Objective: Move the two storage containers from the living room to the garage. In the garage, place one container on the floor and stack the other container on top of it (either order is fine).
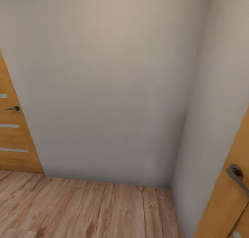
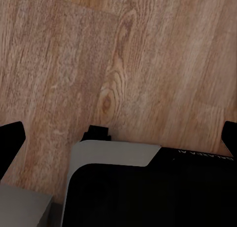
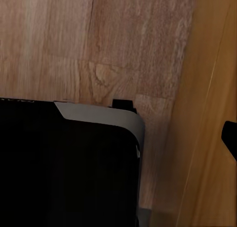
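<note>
Plain pale wall (image 1: 114,86) corner over wood-plank floor (image 1: 86,210), orange doors either side; I'm in transit; gripper states: can't tell.

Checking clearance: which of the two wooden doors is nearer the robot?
The right door, at the frame's lower right with its large handle; the left door stands farther back beside the wall.

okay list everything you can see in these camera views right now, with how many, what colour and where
wall: two faces meeting in a corner, pale grey, ahead
floor: one, light wood planks, below the wall and under both wrist cameras
door: one, orange wood with pale stripes and a dark handle, far left
second door: one, orange wood with a grey handle, near right
robot base: black with a grey edge, low over the planks
left gripper: dark fingertips, spread wide apart
</note>
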{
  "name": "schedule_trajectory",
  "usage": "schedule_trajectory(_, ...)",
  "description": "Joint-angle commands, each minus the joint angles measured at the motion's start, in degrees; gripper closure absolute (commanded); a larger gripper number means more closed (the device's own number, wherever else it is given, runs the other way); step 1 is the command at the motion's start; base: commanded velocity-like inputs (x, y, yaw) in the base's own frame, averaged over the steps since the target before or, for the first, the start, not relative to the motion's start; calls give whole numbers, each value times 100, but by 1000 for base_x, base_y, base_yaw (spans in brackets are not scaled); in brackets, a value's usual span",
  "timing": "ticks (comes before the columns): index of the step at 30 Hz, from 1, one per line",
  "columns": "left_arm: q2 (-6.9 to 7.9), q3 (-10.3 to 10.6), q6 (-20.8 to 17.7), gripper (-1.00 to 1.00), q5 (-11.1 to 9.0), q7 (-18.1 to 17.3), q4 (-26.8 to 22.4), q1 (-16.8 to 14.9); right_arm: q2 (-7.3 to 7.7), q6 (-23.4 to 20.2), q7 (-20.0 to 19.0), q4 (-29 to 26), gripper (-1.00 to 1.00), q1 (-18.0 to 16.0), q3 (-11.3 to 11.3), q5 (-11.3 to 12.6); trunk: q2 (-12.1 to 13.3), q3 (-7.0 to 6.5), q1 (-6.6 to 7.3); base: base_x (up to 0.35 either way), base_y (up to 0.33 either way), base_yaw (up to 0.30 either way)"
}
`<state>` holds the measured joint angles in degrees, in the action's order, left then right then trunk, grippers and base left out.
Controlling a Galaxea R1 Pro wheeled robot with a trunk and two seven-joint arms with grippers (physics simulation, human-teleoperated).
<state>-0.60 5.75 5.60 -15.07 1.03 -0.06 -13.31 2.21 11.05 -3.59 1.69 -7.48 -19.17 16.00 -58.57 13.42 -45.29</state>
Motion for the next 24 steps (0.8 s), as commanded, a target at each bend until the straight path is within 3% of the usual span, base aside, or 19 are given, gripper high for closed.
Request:
schedule_trajectory(1,-2,49,20,-100,-49,11,6,-5,0,32,-36,17,-100,-8,-34,61,-4,7,-4,320,0,28)
schedule_trajectory(10,-2,49,20,-100,-49,10,6,-5,3,48,-36,18,-100,-8,-34,61,-4,7,-4,320,0,26)
schedule_trajectory(24,-2,49,20,-100,-49,11,6,-5,-9,63,-35,16,-100,-8,-29,82,-4,7,-4,320,0,248)
